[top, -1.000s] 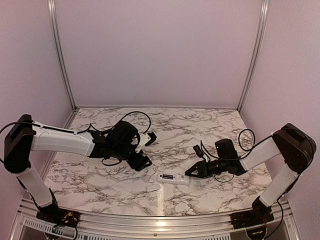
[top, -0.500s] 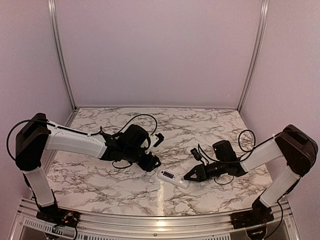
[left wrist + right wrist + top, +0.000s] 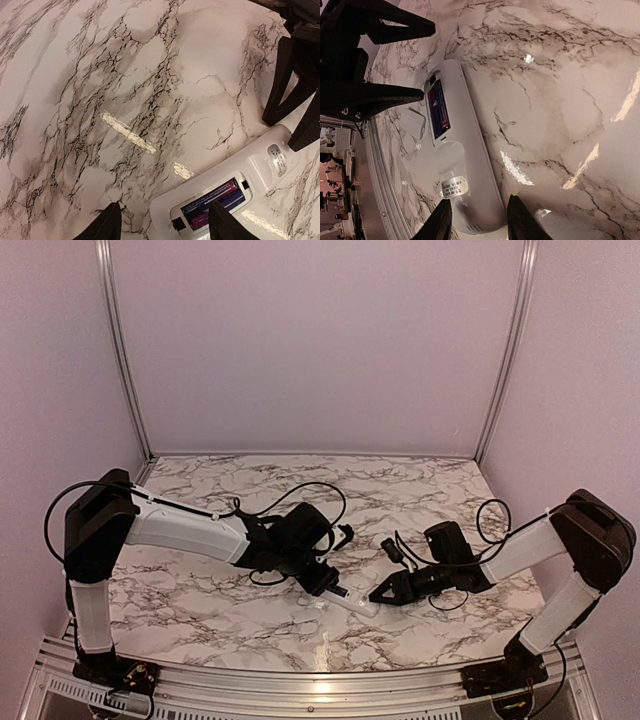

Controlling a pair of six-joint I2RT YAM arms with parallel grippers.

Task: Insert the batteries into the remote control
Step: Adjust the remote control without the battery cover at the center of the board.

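The remote control (image 3: 350, 599) lies face down on the marble table, its battery bay open. Two batteries (image 3: 212, 198), purple and blue, lie side by side in the bay; they also show in the right wrist view (image 3: 438, 107). My left gripper (image 3: 327, 582) is open and low over the bay end of the remote (image 3: 235, 175), its fingertips (image 3: 107, 224) straddling that end. My right gripper (image 3: 379, 595) is part open at the other end of the remote (image 3: 470, 165).
A small white battery cover (image 3: 412, 123) lies on the table beside the remote, on the side toward the table's near metal edge (image 3: 320, 680). The marble table (image 3: 400, 490) is walled at the back and sides.
My left arm has swung right and down to the remote's bay end. My right gripper has stayed at the remote's other end, and the remote has turned slightly.
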